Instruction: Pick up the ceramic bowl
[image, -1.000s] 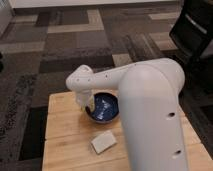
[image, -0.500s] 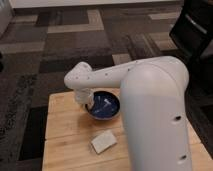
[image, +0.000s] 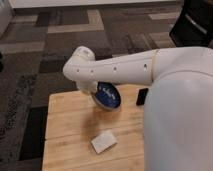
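Note:
The ceramic bowl (image: 109, 95) is dark navy blue with pale streaks inside. It hangs tilted over the back part of the wooden table (image: 67, 125), its inside facing the camera. My gripper (image: 95, 91) is at the bowl's left rim, below the white wrist, and is shut on that rim. The white arm reaches in from the right and hides most of the gripper.
A pale rectangular block (image: 104, 141) lies on the table nearer the front. A small black rectangular object (image: 142, 96) sits right of the bowl, partly behind my arm. Patterned carpet surrounds the table, and a black chair (image: 195, 22) stands at the far right.
The bowl lay flat on the table before; now it is tipped up and raised well above it. My wrist has moved up with it.

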